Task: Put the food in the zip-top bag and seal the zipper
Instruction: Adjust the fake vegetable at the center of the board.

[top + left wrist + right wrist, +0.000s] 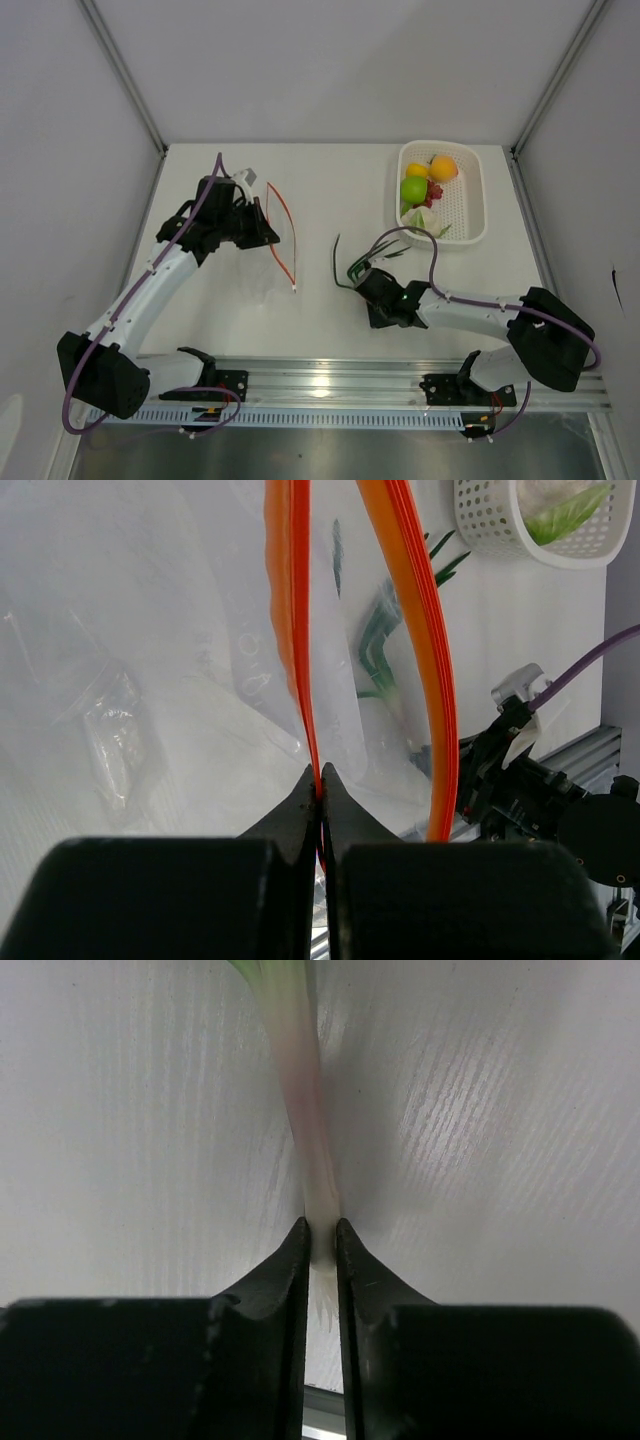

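left gripper clamped on one zipper lip; bag mouth narrow. right gripper pinches stalks at the very tip: could slip, or leaves snag the lip.

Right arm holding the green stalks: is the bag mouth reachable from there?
Probably yes: left gripper pinches one zipper lip, the mouth gapes toward the right gripper and green stalks, nothing lies between.

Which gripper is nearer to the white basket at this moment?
Right. The right gripper, shut on the green stalks, is just below-left of the white basket in the top view; the left gripper, pinching the zipper, is farther off to its left.
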{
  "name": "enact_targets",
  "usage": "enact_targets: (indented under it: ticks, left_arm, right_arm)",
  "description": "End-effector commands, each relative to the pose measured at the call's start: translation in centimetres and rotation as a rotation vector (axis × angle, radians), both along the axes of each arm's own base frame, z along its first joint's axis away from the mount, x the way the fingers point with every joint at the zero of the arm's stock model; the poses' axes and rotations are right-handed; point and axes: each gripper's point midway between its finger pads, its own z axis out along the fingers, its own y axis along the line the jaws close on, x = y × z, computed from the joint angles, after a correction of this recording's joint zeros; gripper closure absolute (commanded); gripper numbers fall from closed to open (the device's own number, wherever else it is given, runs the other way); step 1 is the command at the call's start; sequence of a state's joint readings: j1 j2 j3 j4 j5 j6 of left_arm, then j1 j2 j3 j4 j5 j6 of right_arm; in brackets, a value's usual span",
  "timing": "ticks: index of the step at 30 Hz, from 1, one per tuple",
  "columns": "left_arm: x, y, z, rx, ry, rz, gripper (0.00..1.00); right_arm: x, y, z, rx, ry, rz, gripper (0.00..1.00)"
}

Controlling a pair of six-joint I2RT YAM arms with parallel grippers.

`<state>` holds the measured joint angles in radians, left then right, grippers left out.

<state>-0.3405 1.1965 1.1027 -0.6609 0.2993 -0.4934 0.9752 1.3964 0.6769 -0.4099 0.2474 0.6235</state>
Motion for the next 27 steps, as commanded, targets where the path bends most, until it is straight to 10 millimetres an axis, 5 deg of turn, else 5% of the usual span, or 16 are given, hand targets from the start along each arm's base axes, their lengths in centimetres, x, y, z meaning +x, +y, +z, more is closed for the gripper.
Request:
enact_targets:
  ticks: [1,3,8,17,27]
  left_arm:
    - [-0.4,-0.1,0.4,0.004,-0.032,-0.028,0.99]
    - [-0.4,-0.1,0.4,0.001,-0.036,-0.028,0.99]
    - [-0.2,0.2,-0.1,0.021,-0.028,-0.016,1.0]
    - [0.4,-0.5,-1.9,0.081,0.006,-0.006,0.99]
    - [2.0,-3.4,-5.0,0.172,0.085,-0.046,1.0]
  right_arm:
    - [0.0,-0.1,-0.1,0.018,-0.019,-0.015,0.88]
    - [0.1,-0.2,0.1,0.014,-0.025,-0.005,1.0]
    - [0.6,0.0,2.8,0.014,-0.076,0.013,1.0]
    - [1.4,0.9,14.8,-0.04,-0.247,0.105,1.0]
    - [-0.1,-0.3,19.5,-0.179,-0.362,0.11,1.0]
